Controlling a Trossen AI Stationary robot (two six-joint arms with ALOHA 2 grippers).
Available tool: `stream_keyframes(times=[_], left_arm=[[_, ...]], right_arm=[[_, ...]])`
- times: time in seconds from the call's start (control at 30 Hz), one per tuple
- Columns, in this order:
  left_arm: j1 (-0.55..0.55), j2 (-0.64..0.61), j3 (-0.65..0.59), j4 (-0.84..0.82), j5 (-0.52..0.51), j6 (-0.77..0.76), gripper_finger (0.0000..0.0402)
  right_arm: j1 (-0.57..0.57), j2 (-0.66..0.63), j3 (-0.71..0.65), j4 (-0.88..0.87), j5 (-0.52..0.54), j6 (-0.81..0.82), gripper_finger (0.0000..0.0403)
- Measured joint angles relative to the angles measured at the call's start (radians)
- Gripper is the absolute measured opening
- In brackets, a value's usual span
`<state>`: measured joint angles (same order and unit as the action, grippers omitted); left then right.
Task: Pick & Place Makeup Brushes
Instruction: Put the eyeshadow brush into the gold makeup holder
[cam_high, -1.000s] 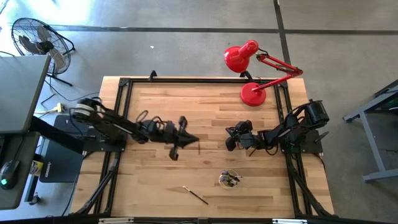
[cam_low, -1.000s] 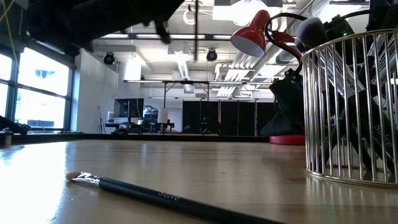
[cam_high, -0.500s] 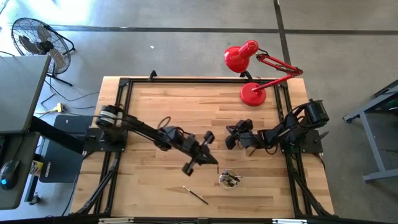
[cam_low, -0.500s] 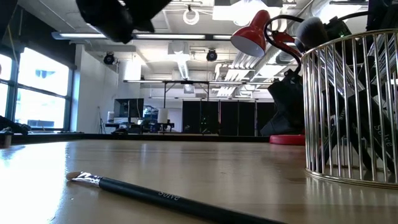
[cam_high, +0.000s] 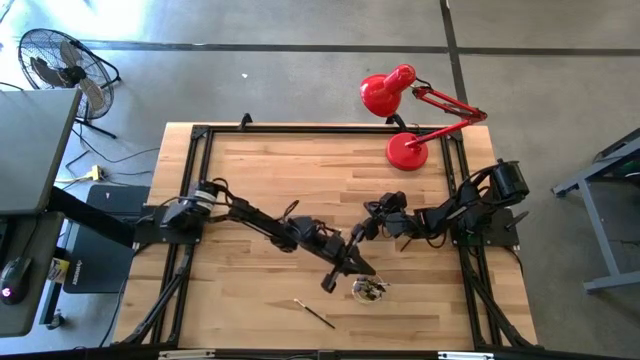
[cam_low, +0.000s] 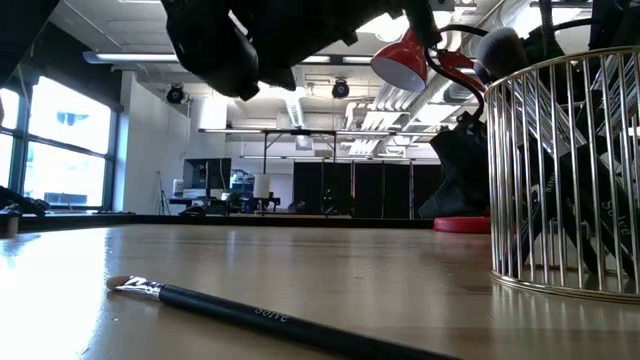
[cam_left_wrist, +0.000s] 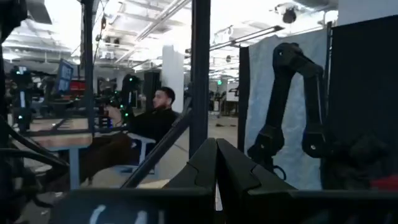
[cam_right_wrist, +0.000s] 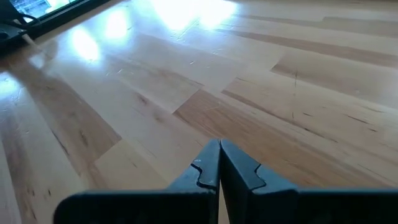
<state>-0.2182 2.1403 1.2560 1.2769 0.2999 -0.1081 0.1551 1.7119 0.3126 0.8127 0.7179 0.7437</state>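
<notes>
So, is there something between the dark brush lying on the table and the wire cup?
Nothing visible on the wood: the dark-handled makeup brush lies apart from the round wire cup, with bare wooden table between. The left gripper hangs above, beside the cup.

One dark brush (cam_high: 314, 313) flat on table; others upright in wire cup (cam_high: 369, 290).

On the table (cam_high: 250, 170), a wire cup (cam_high: 369, 289) sits at lower centre-right with brushes (cam_high: 372, 290) in it. One makeup brush (cam_high: 314, 313) lies lower left of the cup, apart from it. A lamp (cam_high: 408, 150) stands at the table's upper right.
</notes>
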Motion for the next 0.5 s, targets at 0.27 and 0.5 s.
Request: stream_keyframes(times=[0.27,0.5], left_arm=[[-0.010,0.029,0.017,-0.104,-0.035,0.044,0.0000],[-0.012,0.036,0.031,-0.170,0.035,0.050,0.0000]], right_arm=[[0.000,0.000,0.000,0.000,-0.031,0.000,0.0003],[0.000,0.000,0.000,0.000,-0.029,0.000,0.0001]])
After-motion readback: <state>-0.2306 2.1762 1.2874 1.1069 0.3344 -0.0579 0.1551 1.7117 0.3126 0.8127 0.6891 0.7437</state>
